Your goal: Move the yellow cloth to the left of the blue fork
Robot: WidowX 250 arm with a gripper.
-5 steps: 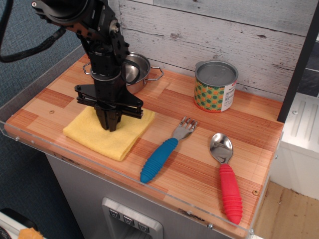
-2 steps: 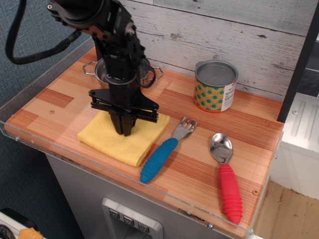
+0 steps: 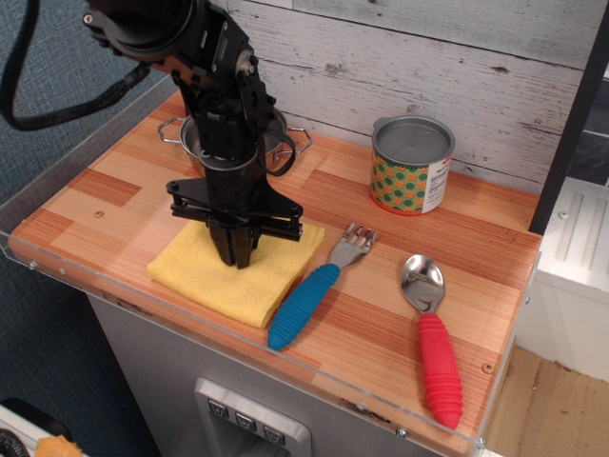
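The yellow cloth (image 3: 202, 274) lies flat on the wooden table near the front edge. Its right edge almost touches the handle of the blue fork (image 3: 310, 297). The fork lies just to the cloth's right, its tines pointing to the back. My gripper (image 3: 235, 257) points straight down on the middle of the cloth. Its fingers are together, pressing down on the fabric with the tips. The black arm hides the back part of the cloth.
A steel pot (image 3: 279, 143) stands behind the arm at the back left. A patterned tin can (image 3: 411, 166) stands at the back middle. A red-handled spoon (image 3: 434, 345) lies right of the fork. A clear raised rim (image 3: 190, 328) runs along the table's front edge.
The gripper has dragged the yellow cloth to the right, from the left part of the table to right beside the fork's handle. Over the last half second it has barely moved.
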